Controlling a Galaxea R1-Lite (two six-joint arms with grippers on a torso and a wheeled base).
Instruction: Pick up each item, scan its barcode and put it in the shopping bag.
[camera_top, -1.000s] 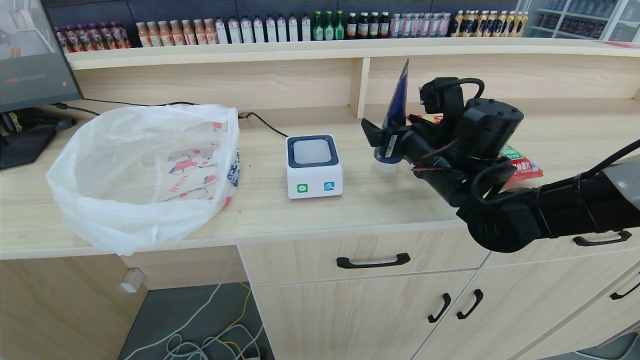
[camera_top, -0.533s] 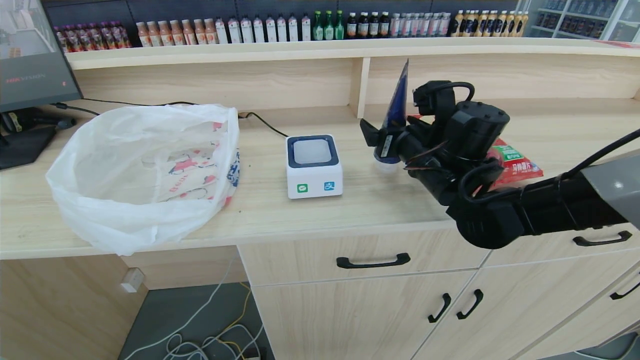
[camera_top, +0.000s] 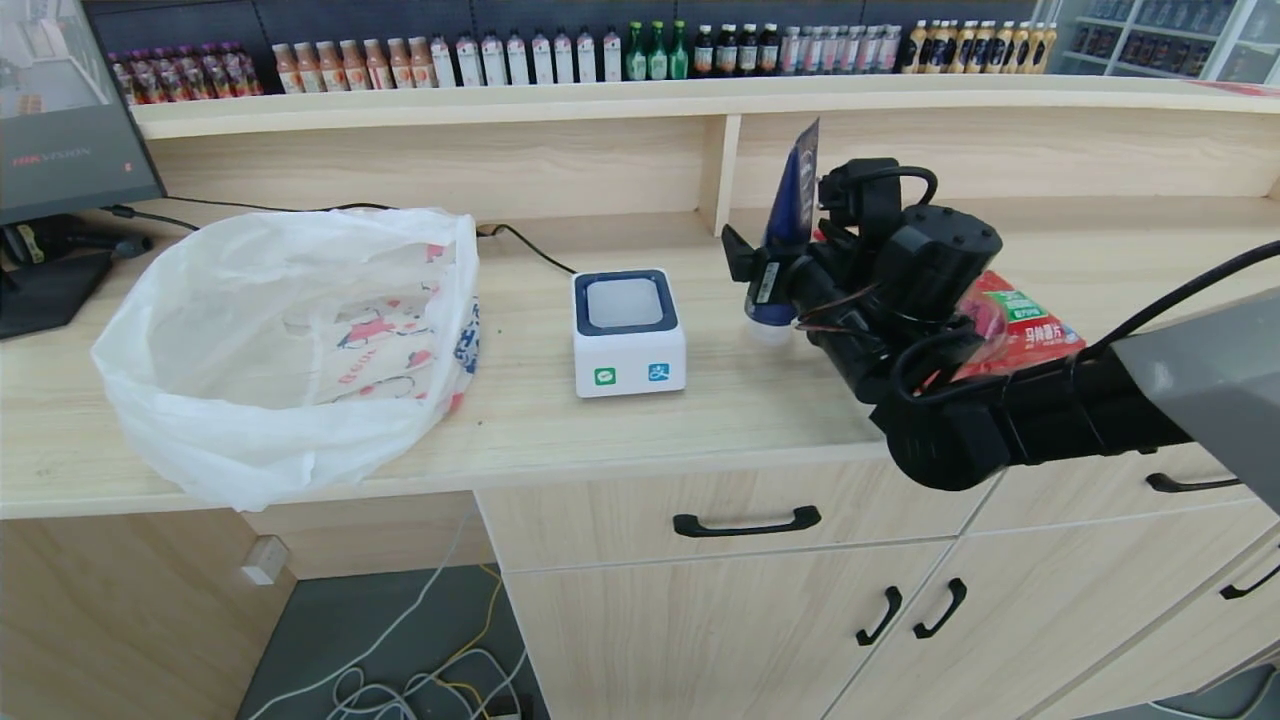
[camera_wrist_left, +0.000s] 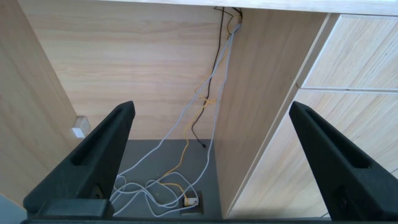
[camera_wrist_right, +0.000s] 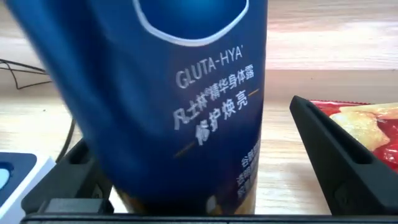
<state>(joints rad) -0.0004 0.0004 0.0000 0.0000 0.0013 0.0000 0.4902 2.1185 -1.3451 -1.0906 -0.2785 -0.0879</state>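
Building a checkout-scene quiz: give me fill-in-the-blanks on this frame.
1. The blue tube stands cap ___ between the right gripper's fingers.
2. The shopping bag lies on the robot's ___ of the scanner.
3. The red snack packet lies partly behind the ___ arm.
4. The left gripper, below the counter, is ___.
Missing: down; left; right; open.
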